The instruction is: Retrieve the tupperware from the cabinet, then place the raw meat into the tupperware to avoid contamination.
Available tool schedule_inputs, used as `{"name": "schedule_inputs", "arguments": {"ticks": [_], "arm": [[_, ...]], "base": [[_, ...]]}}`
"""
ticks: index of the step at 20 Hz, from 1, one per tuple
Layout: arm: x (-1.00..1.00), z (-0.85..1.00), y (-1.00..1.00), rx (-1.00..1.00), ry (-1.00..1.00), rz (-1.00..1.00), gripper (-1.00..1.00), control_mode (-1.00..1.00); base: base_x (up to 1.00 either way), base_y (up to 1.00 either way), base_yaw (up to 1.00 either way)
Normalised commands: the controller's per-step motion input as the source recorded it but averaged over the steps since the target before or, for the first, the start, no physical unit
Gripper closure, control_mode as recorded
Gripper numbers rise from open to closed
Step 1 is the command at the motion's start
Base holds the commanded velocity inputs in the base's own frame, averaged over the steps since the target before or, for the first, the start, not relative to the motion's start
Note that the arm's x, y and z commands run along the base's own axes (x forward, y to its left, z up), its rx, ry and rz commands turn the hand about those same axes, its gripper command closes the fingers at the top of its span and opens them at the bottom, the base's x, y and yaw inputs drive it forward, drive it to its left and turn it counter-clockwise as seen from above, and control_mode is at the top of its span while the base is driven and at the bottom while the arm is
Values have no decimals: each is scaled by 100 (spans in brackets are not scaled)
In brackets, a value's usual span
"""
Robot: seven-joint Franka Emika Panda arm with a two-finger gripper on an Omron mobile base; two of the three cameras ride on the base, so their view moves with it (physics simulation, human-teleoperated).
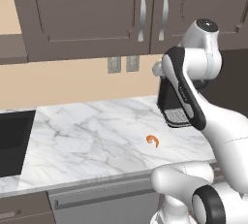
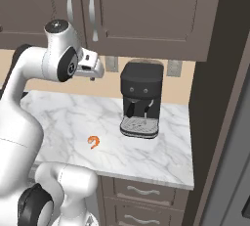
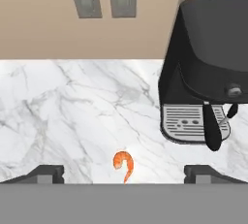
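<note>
Marble countertop carries the raw meat, a small orange curl lying on bare stone. From my hand camera I see the raw meat at about six o'clock, low in the picture between the two dark fingertips, which stand wide apart with nothing between them; the gripper hangs above the counter. At two o'clock from the raw meat sits the black coffee machine, well apart from it, its grated tray facing me. Above, at twelve o'clock in both base views, the cabinet has its dark brown doors closed, silver handles upright. I cannot find the tupperware on the counter.
</note>
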Motion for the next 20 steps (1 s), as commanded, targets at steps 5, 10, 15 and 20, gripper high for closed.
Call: {"name": "schedule_inputs", "arguments": {"ticks": [5, 10, 15, 20], "arm": [[-7, 65, 0, 0, -23, -2, -100, -100], [-4, 68, 0, 0, -22, -1, -100, -100], [0, 50, 2, -4, -24, 0, -100, -100], [0, 37, 0, -6, -19, 0, -100, -100]], "base": [[0, 0, 0], [0, 0, 0], [0, 0, 0], [0, 0, 0]]}}
